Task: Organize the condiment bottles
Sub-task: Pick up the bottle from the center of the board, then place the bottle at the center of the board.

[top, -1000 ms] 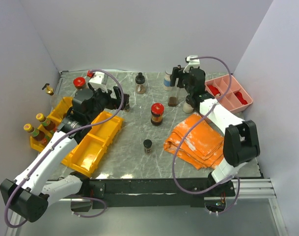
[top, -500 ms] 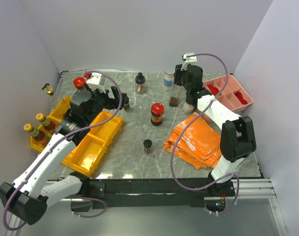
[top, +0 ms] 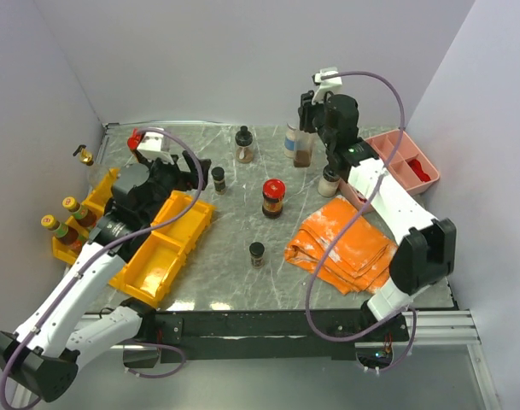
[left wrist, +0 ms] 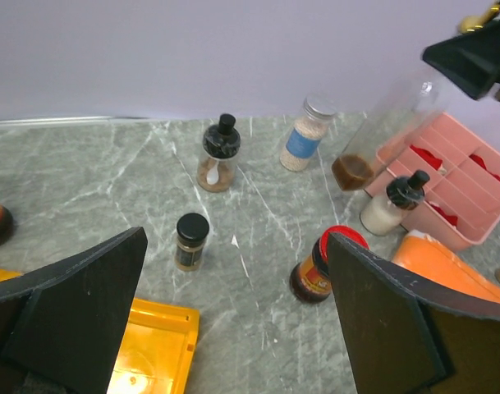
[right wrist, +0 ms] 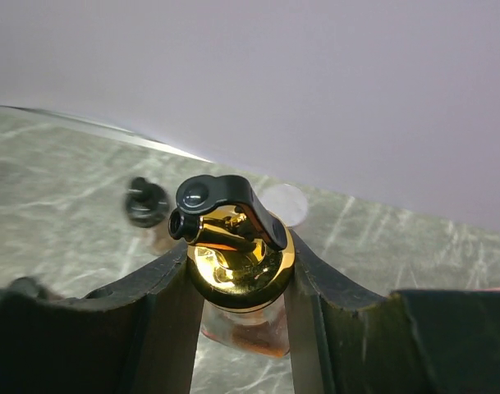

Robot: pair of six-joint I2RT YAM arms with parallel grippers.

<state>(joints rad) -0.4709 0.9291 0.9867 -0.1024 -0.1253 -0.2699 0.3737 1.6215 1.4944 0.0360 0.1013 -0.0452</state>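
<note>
My right gripper [top: 312, 128] is shut on the gold, black-levered spout top [right wrist: 233, 246] of a tall clear bottle [top: 303, 155] with brown liquid at its bottom. It holds that bottle near the back wall, beside a white-lidded, blue-labelled jar [left wrist: 305, 134]. My left gripper [top: 189, 171] hangs open over the left middle, nothing between its fingers [left wrist: 77, 312]. On the table stand a red-capped jar [top: 273, 197], a black-topped jar [top: 243, 145], two small black-capped jars [top: 218, 178] [top: 256, 253] and a white bottle with a black top [top: 330, 181].
Yellow bins [top: 161, 248] lie at the left; two yellow-topped bottles [top: 61, 218] stand in one. Another gold-spout bottle [top: 86, 155] and a red-capped jar [top: 138, 139] are at the back left. A pink divided tray [top: 405, 162] and orange cloths [top: 341, 243] occupy the right.
My right gripper has closed on the gold-spout bottle and carried it up and toward the back wall. The left arm drifted slightly left, still open.
</note>
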